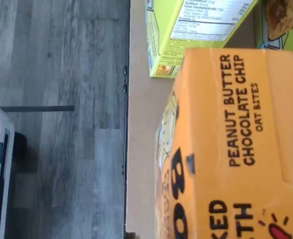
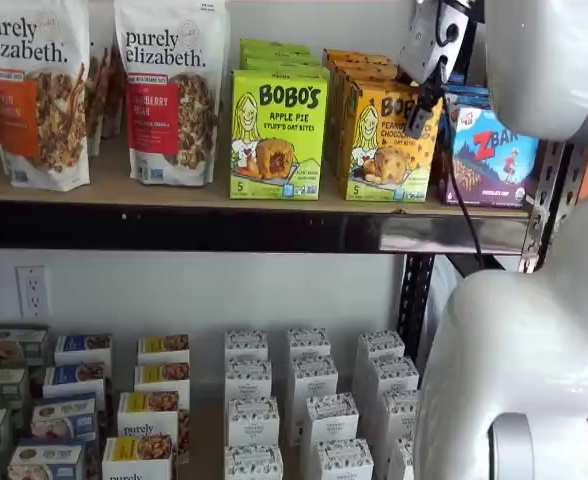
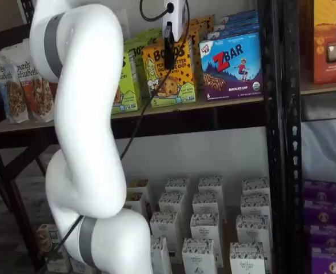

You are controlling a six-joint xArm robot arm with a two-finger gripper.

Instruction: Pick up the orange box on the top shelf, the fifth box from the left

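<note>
Your target, the upright yellow-orange Bobo's peanut butter chocolate chip carton (image 2: 389, 143), stands at the front edge of the tan wooden top shelf (image 2: 154, 190) with its black metal front rail. It sits between the lime-green Bobo's apple pie carton (image 2: 278, 133) and the blue ZBar carton (image 2: 492, 152), just beside each. More orange cartons are lined up behind it towards the back of the shelf.

The white-bodied gripper with black fingers (image 3: 169, 52) hangs in front of the orange carton's upper face in both shelf views, so the carton lies straight behind and slightly below the fingers, deeper into the shelf. Its long axis runs vertically. In the wrist view the carton's top panel (image 1: 236, 129) fills the near field, which suggests the wrist is right above its top front edge.

You cannot tell whether the fingers stand apart or have closed: they show only as one dark shape, side-on, with no visible gap and no clear grip on the carton. The carton still rests flat on the shelf.

The white arm (image 3: 82, 142) rises from low in front of the shelves, bends, and reaches to the top level, with the wrist pointing the fingers downward.
</note>
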